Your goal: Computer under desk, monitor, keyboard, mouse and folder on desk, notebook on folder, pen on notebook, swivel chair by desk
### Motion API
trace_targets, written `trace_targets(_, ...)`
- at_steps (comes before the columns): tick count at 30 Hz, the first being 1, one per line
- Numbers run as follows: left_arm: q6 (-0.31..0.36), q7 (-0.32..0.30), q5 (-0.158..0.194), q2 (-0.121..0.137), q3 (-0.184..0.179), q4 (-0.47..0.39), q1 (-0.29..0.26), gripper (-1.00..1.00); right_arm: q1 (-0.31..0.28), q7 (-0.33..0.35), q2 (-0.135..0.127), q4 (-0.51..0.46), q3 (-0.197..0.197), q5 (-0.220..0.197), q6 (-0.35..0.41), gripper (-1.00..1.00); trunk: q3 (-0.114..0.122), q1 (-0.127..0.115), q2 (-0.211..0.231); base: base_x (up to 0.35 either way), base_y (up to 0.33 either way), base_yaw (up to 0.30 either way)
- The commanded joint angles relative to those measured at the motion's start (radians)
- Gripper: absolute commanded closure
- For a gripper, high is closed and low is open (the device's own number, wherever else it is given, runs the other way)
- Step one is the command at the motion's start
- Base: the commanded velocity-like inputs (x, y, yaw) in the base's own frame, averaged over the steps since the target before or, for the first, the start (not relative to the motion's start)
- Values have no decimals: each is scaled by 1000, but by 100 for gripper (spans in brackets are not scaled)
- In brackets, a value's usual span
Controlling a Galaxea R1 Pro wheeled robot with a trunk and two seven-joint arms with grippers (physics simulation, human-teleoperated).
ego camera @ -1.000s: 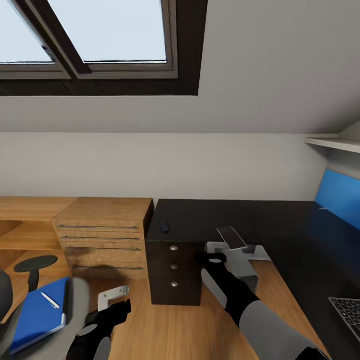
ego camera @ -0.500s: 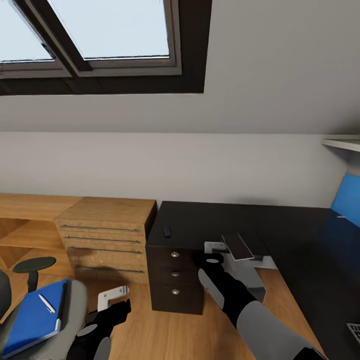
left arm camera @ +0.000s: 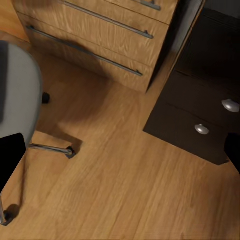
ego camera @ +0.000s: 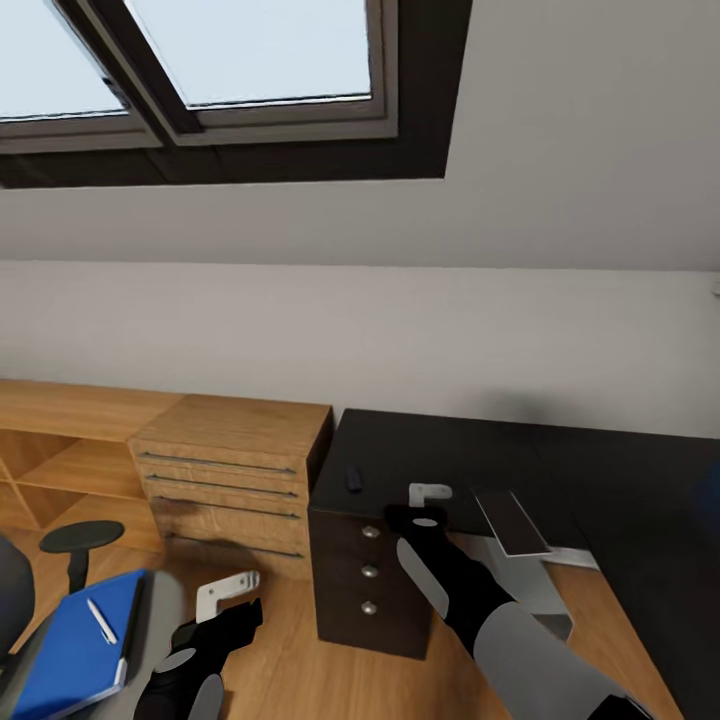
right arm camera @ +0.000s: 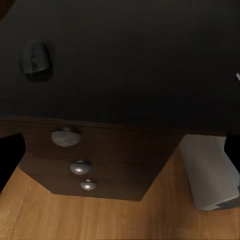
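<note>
At lower left of head view, blue folder (ego camera: 70, 650) lying on grey swivel chair (ego camera: 150, 620), white pen (ego camera: 102, 621) resting on top. Mouse (ego camera: 353, 478) sitting on black desk (ego camera: 450, 460) near middle, above drawers (ego camera: 368, 572). Computer (ego camera: 530, 575) standing under desk. Left gripper (ego camera: 228, 600) and right gripper (ego camera: 428, 496) hanging in air; cannot tell if jaws are open. Wooden dresser (ego camera: 230, 480) beside desk.

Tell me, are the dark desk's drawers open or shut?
Shut: the three drawer fronts sit flush with the black desk, knobs lined up.
</note>
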Motion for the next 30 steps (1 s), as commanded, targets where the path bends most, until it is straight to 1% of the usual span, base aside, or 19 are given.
trace_targets(1, 2, 9, 10, 0, -1, -1, -1, -100, -1, -6, -2, -2, 8, -5, 4, -100, -1, 1, -1, 318, 0, 10)
trace_targets(10, 3, 9, 10, 0, 0, -1, -1, -100, -1, -2, -4, -8, 31, -3, 2, -100, -1, 1, -1, 320, 0, 3)
trace_targets(19, 3, 8, 10, 2, 5, 0, -1, -100, 0, -8, -2, -31, 31, -5, 1, -100, -1, 1, -1, 321, 0, 7)
trace_targets(26, 3, 8, 10, 2, 5, 0, -1, -100, 0, -8, -1, -29, 32, -5, 2, -100, -3, 1, -1, 317, -49, 183)
trace_targets(30, 3, 7, 10, 2, 5, 0, -1, -100, 0, -4, -1, -28, 32, -6, 2, -100, -4, 1, -1, 147, -59, 253)
